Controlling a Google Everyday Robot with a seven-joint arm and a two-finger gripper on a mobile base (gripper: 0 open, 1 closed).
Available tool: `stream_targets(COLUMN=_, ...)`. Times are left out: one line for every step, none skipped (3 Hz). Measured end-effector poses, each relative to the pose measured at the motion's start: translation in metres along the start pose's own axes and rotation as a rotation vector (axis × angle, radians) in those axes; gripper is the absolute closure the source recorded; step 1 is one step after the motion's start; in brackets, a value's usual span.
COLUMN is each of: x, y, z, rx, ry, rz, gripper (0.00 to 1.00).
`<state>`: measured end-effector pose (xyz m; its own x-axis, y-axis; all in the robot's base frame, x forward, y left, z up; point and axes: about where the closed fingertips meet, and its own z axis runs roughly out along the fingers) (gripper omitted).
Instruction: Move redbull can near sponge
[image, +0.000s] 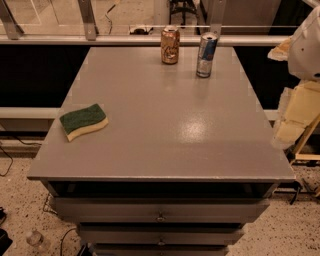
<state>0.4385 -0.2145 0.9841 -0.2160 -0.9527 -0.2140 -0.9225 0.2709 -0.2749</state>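
Observation:
The redbull can (206, 54), slim, blue and silver, stands upright at the far right of the grey table (165, 125). The sponge (84, 121), dark green on top with pale yellow foam below, lies flat near the table's left edge, far from the can. My arm's white body (307, 45) comes in at the right edge of the view. The pale gripper (292, 117) hangs below it, just off the table's right side, to the right of the can and nearer the camera than it. It holds nothing that I can see.
A wider orange-brown can (170, 45) stands upright at the far edge, just left of the redbull can. The table has drawers (160, 210) on its front. A rail and glass wall (100, 37) run behind the table. A cable lies on the speckled floor at left.

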Motion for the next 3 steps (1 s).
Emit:
stream_targets(x=0.000, y=-0.001, z=-0.001, rx=0.005, ry=-0.001, rz=0.001, gripper=0.00)
stream_targets(x=0.001, y=-0.015, z=0.001, rx=0.054, ry=-0.031, rz=0.031, gripper=0.00)
stream_targets(x=0.013, y=-0.047, z=0.019, rx=0.135, ry=-0.153, rz=0.149, gripper=0.00)
